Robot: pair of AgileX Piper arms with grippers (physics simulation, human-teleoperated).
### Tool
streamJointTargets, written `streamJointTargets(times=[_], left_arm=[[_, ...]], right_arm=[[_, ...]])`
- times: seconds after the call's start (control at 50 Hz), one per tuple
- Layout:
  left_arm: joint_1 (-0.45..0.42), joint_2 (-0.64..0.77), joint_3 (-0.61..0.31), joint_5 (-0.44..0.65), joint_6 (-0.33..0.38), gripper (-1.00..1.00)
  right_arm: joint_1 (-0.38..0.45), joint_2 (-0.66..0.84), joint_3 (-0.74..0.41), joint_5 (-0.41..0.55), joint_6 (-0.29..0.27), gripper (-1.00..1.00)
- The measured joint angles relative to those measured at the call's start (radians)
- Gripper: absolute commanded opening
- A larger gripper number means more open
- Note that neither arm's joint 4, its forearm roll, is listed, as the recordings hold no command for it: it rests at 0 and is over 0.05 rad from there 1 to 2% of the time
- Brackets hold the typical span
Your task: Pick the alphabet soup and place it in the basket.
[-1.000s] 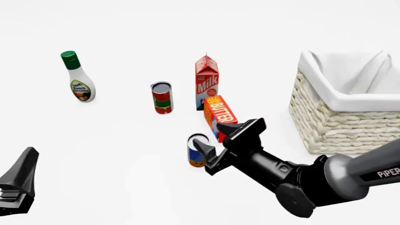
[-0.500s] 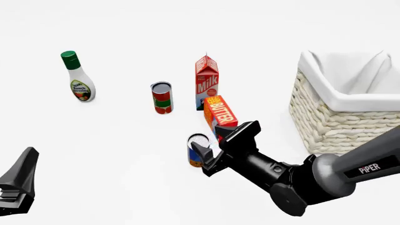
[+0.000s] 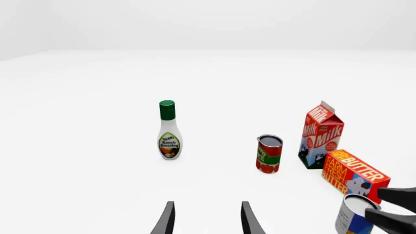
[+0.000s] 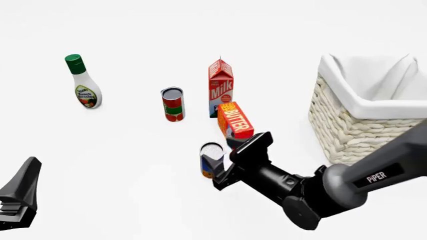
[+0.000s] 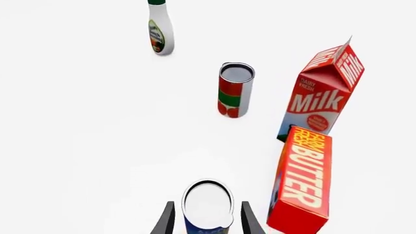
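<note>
The alphabet soup (image 5: pixel 208 207) is being straddled by the right gripper (image 5: pixel 206 219), whose jaws are standing open for grasping, beside the butter box (image 5: pixel 301 178).

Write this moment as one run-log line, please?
stage: reaching | right gripper: open, fingers either side of alphabet soup | left gripper: open, idle | basket: no can visible

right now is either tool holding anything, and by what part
Nothing is clearly held. The right tool has a finger on each side of the upright alphabet soup, near its top, but contact cannot be told. The left tool is open, holding nothing.
</note>
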Motion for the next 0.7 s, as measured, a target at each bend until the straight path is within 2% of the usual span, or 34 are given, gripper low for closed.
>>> streamJointTargets(times=[0.7], left_arm=[[0.000, 0.000, 0.000, 0.000, 0.000, 1.00]], right_arm=[[-0.002, 0.080, -0.031, -0.018, 0.007, 1.00]])
